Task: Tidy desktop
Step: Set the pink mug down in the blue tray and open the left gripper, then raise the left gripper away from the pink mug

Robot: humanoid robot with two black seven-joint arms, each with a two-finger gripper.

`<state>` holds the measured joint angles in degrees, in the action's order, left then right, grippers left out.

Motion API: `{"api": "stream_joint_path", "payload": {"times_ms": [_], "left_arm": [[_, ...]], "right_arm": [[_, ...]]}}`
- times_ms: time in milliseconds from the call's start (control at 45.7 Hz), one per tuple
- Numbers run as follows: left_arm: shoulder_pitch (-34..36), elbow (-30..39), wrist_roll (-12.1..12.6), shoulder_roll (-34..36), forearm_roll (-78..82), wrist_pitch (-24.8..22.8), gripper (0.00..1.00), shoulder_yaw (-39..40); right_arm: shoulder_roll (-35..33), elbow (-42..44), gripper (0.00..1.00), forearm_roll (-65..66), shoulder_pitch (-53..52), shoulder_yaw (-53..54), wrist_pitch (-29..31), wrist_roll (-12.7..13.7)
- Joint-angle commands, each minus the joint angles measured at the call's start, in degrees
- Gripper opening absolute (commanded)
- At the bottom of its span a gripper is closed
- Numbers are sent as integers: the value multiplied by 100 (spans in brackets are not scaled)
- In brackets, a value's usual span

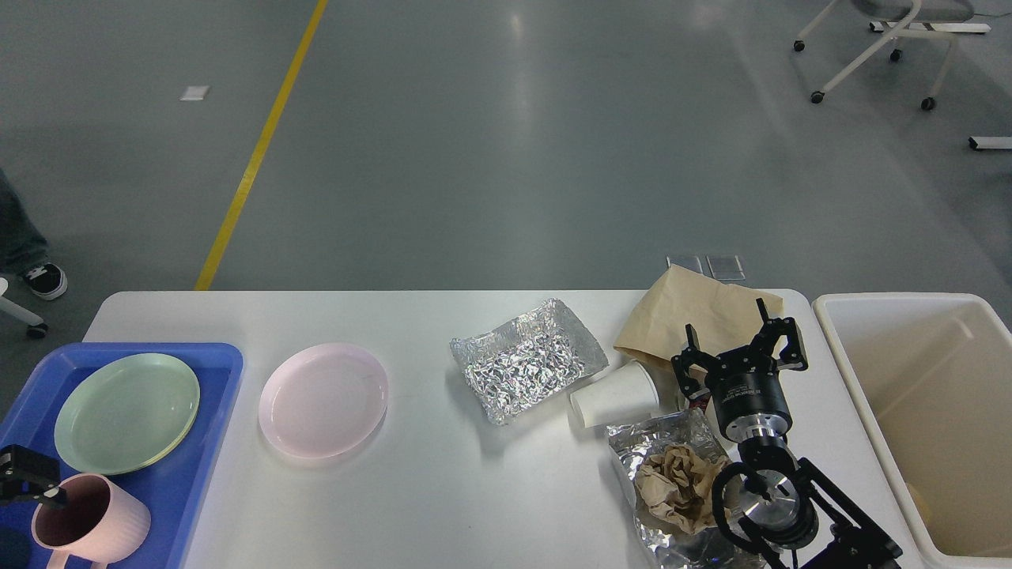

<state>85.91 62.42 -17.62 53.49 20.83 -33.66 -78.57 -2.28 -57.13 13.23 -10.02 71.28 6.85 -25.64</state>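
The right hand (742,344) reaches up from the near right corner and hangs over a brown paper bag (696,312) at the far right of the white surface (443,490). Its 2 fingers are spread wide apart and hold nothing. The left hand (28,478) peeks in at the near left edge, just beside a pink mug (91,521). I cannot tell if it is open or closed.

The surface fills the near half of the view. On its left end sits a blue tray (213,371). In the tray are a green plate (126,411) and the pink mug. A pink plate (324,399) lies just right of the tray. In the middle is a crumpled foil wrapper (526,359). A white paper cup (617,395) lies on its side beside it. Nearer, a crumpled brown paper (676,486) rests in another foil sheet (656,442). A cream bin (917,395) stands at the right end of the surface.
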Motion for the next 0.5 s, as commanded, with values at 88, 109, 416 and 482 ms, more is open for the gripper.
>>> {"api": "stream_joint_path", "payload": {"times_ms": [88,109,416,482], "left_arm": [[1990,569,-22,-638,-9,-886,95,-1398],[2131,596,-13,-708,-9,-1027,95,-1424],[4266,1474,276,-1824,-544,-2022,95,-1714],[4811,1834,636,-2237,-974,-2013,95,-1732]], "right_arm": [[0,0,100,-5,0,0,0,-3],[0,0,100,-5,0,0,0,6],[0,0,100,-5,0,0,0,6],[0,0,100,-5,0,0,0,-3]]}}
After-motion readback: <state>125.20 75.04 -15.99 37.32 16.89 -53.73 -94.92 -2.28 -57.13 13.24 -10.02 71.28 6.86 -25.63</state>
